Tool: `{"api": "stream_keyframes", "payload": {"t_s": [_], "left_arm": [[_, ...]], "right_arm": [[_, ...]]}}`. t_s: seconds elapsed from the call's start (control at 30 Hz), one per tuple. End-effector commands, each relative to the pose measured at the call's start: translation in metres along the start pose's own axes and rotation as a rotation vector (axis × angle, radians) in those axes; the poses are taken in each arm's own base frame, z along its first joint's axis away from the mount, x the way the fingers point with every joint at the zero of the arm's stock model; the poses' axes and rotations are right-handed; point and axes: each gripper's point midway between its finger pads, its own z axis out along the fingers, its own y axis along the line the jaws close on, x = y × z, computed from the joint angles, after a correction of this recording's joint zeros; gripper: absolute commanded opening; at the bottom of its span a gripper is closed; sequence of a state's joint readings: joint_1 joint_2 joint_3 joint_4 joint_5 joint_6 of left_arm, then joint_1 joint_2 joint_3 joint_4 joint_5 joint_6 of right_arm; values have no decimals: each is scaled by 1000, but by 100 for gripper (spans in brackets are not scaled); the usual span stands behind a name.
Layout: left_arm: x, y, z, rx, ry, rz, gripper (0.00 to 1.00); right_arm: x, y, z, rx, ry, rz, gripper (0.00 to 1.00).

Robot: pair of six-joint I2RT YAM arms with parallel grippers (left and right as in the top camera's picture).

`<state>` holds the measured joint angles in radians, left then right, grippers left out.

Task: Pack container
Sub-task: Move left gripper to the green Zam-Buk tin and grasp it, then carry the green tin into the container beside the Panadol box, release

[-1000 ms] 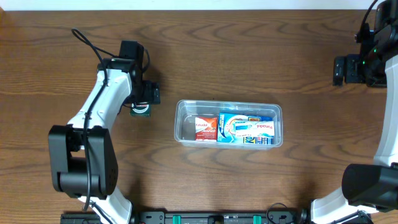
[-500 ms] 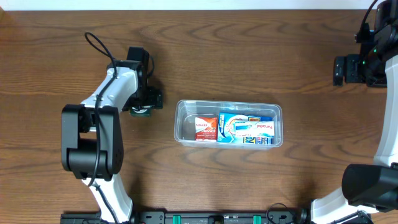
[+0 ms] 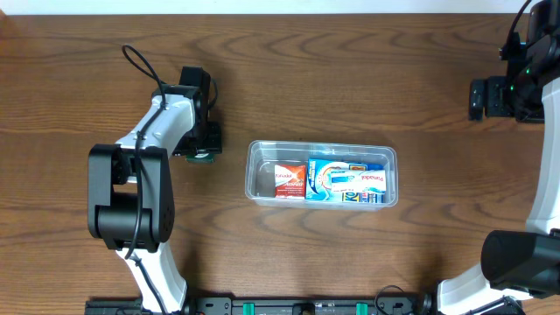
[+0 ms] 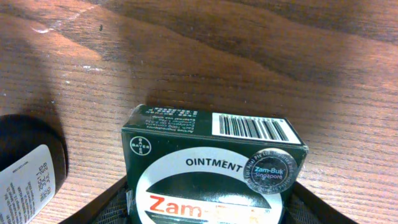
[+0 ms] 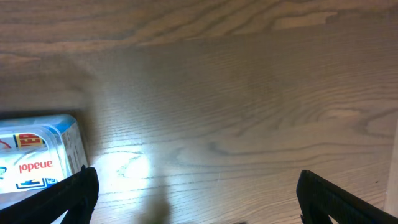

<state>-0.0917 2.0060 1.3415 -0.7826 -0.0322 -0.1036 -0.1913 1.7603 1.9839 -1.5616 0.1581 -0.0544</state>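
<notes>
The container (image 3: 254, 175) is a clear shallow tub at the table's middle, holding a red-and-white box (image 3: 290, 180) and a blue box (image 3: 348, 181). Left of it a dark green ointment box (image 4: 211, 162) lies on the wood. My left gripper (image 3: 203, 149) is down over this box, and in the left wrist view the left gripper (image 4: 208, 208) has a finger at each side of it. My right gripper (image 3: 477, 98) hangs far off at the back right, wide open over bare wood (image 5: 199, 205). A corner of the container (image 5: 37, 162) shows in the right wrist view.
A dark round thing with a white label (image 4: 25, 168) lies just left of the ointment box. The right arm's base stands at the table's front right, the left arm's base at the front left (image 3: 122, 219).
My left arm has come down over the green ointment box, and its jaws have narrowed from wide open toward the box's sides. The right arm has not moved.
</notes>
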Motion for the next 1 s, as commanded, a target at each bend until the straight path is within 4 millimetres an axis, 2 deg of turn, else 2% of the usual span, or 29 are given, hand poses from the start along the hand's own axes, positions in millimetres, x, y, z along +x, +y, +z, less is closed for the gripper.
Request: {"api": "stream_keyframes", "payload": {"t_s": [0.0, 0.1, 0.23, 0.37, 0.47, 0.7, 0.83, 0.97], "left_arm": [[-2, 1, 1, -3, 0, -1, 61], [-3, 2, -4, -1, -4, -2, 61], [-6, 2, -21, 3, -25, -3, 61], [-12, 3, -50, 12, -67, -5, 62], [-14, -5, -76, 59, -109, 0, 62], [-1, -41, -135, 245, -190, 10, 62], [18, -65, -161, 304, -207, 51, 62], [40, -93, -179, 328, -214, 123, 62]], "right_arm": [[-1, -5, -8, 13, -24, 21, 99], [-1, -5, -8, 13, -24, 21, 99], [-1, -5, -8, 13, -24, 21, 99], [-1, -5, -8, 13, -24, 21, 99], [-1, -5, -8, 13, -24, 21, 99], [-1, -5, -8, 13, -24, 21, 99], [-1, -5, -8, 13, -24, 22, 99], [-1, -5, -8, 13, -24, 21, 99]]}}
